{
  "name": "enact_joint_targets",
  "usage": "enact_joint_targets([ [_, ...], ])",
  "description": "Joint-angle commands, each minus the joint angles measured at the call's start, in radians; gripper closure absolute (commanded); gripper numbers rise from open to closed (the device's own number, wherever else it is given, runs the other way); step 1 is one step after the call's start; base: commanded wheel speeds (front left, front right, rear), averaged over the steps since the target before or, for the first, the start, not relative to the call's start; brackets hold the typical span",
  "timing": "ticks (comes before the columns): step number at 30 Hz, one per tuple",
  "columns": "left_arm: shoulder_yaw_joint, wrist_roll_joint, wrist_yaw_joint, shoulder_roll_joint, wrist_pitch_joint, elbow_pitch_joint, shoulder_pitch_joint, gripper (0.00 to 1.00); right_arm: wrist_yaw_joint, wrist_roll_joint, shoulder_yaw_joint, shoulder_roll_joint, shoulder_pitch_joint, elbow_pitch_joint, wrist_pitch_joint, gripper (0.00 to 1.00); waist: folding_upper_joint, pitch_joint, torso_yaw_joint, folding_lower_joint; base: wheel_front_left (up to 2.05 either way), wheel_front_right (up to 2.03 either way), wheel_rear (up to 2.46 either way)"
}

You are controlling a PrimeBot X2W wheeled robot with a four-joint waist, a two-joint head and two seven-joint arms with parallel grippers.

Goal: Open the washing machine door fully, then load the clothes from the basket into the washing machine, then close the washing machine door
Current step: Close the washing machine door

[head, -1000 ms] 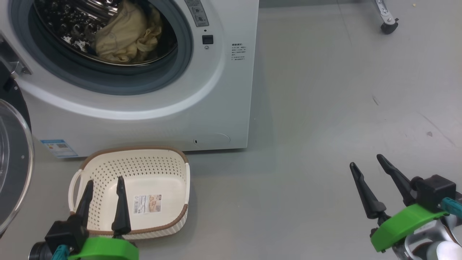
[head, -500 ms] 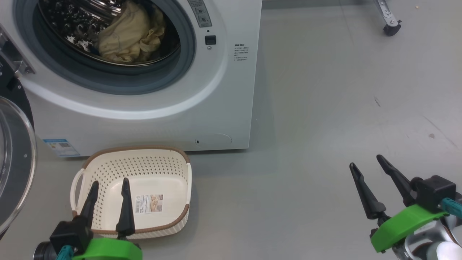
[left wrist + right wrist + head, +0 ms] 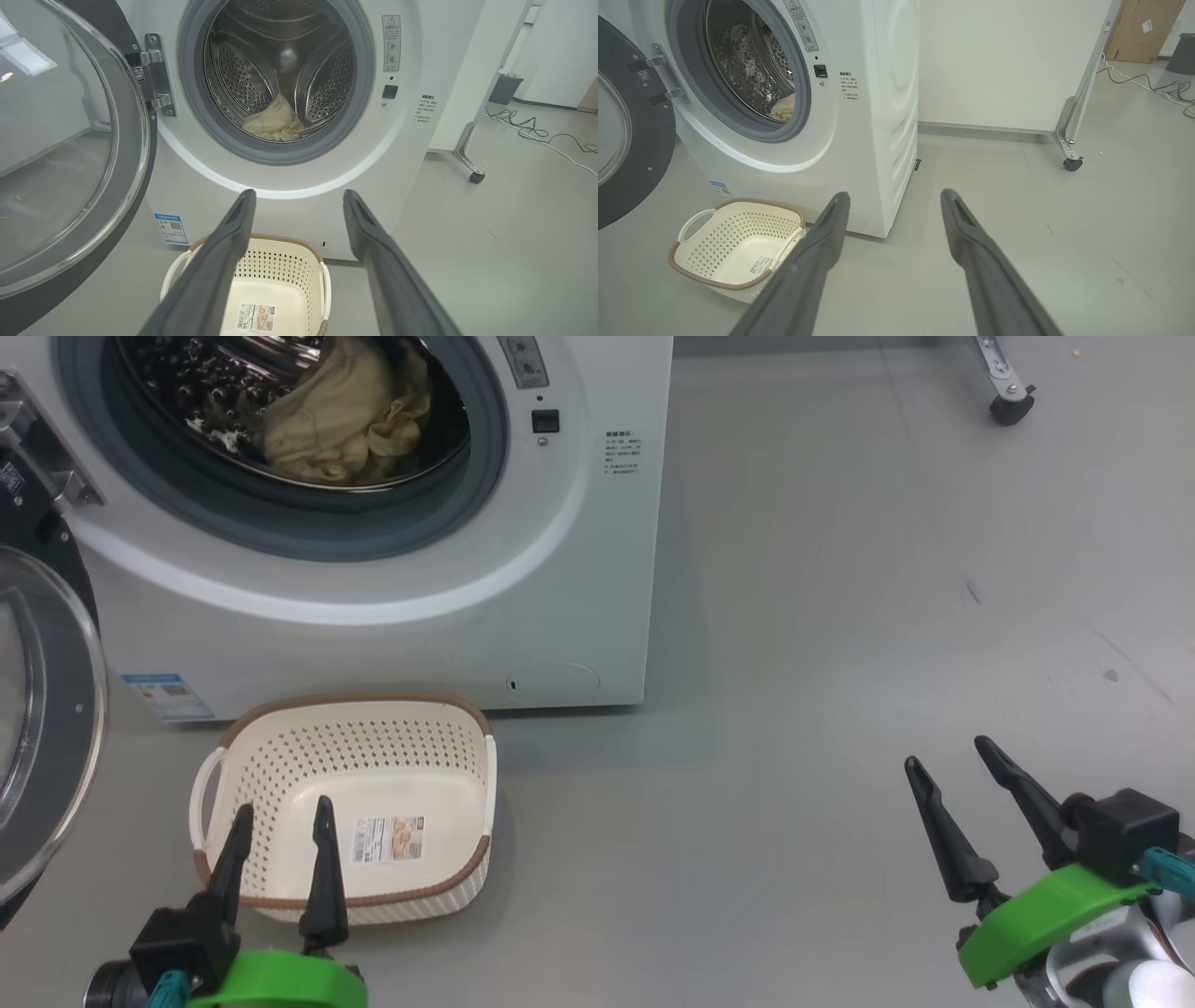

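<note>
Clothes (image 3: 345, 415) lie inside the washing machine (image 3: 373, 635), the basket (image 3: 373, 756) empty on the floor. Only the door (image 3: 70, 728) is left to shut. Left jaws and right jaws gape wide, holding nothing. Best to push the door's rim broadly with the left jaws, steadily, until it latches.

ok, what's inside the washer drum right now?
One crumpled cream garment lies at the bottom of the steel drum. The drum walls that show are bare perforated metal. Anything beneath the garment is covered by it.
</note>
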Motion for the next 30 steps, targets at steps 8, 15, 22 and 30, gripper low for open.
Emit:
enact_joint_targets([
  [8,0.03,0.005,0.004,0.025,-0.013,-0.037,-0.018,0.0,-0.003,-0.003,0.012,-0.016,-0.009,-0.035,0.006,0.0,0.0,0.005,0.009,0.0,-1.59,1.59,0.0],
  [15,0.023,0.003,0.001,0.029,-0.015,-0.037,-0.02,0.0,-0.003,-0.003,0.012,-0.014,-0.011,-0.035,0.006,0.0,0.0,0.009,0.017,0.0,-0.55,0.55,0.0],
  [22,0.019,0.0,0.003,0.034,-0.016,-0.036,-0.023,0.0,-0.003,-0.003,0.011,-0.013,-0.014,-0.032,0.005,0.0,0.0,0.01,0.022,0.0,0.0,0.0,0.0],
  [30,0.013,0.0,0.008,0.037,-0.016,-0.037,-0.025,0.0,-0.003,-0.004,0.003,-0.014,-0.013,-0.034,0.005,0.0,0.0,0.015,0.034,0.0,0.0,0.0,0.0],
])
